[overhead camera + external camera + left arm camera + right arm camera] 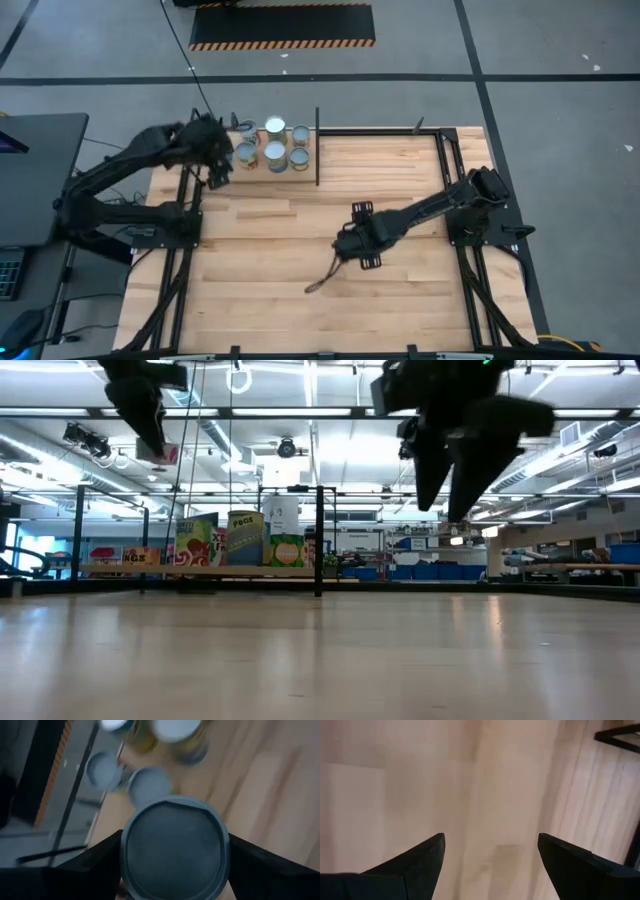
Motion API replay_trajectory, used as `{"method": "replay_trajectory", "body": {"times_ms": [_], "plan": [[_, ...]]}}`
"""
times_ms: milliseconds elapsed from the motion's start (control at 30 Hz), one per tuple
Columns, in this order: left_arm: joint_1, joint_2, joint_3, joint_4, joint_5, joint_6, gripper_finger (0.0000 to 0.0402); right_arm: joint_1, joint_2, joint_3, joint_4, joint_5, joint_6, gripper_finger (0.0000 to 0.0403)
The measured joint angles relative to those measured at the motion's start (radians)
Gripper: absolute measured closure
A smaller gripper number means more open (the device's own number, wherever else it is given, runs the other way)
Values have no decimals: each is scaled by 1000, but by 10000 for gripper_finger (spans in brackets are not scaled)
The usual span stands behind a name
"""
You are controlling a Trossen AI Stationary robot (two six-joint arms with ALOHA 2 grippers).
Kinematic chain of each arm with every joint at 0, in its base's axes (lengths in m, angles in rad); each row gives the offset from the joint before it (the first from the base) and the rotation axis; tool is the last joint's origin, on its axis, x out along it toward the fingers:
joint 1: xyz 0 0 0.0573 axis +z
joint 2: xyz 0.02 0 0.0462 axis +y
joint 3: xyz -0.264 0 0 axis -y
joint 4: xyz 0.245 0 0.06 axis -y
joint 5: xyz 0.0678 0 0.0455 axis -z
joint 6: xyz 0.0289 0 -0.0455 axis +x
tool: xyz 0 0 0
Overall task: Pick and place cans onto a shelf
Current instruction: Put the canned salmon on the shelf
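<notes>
The right gripper (345,250), a dark two-finger claw, hangs above the middle of the big pale wood plank tabletop (300,300). Its jaws are spread wide with nothing between them; in the right wrist view only bare wood shows between the two dark fingers (415,865).

Farther back, near the far left corner of the tabletop, stands the small shelf (330,160), a pale wood panel with thin black metal posts. Several little round metal cans (275,155) with shiny silver tops sit close together on it. In the low view some of them show green and yellow labels.

The left gripper (215,165) is up in the air at the left edge of the shelf, just beside the cans. Its jaws are grasping one more round silver-topped can (172,852), with one finger on each side of it.
</notes>
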Motion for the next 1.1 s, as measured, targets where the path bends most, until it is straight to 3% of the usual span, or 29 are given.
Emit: {"method": "replay_trajectory", "body": {"times_ms": [167,267,600,867,1100], "plan": [[177,116,56,-22,-8,208,114,-62,-18,0,-7,-1,-48,76],[241,201,70,-28,-70,280,114,-78,-47,-16,11,-3,-78,76],[360,435,177,-55,-100,434,114,-127,-286,-272,139,-8,-55,76],[431,615,371,-107,-74,471,114,-213,-437,-408,226,-8,-44,76],[482,667,385,-128,-72,425,114,-292,-470,-452,278,-8,-81,76]]}}
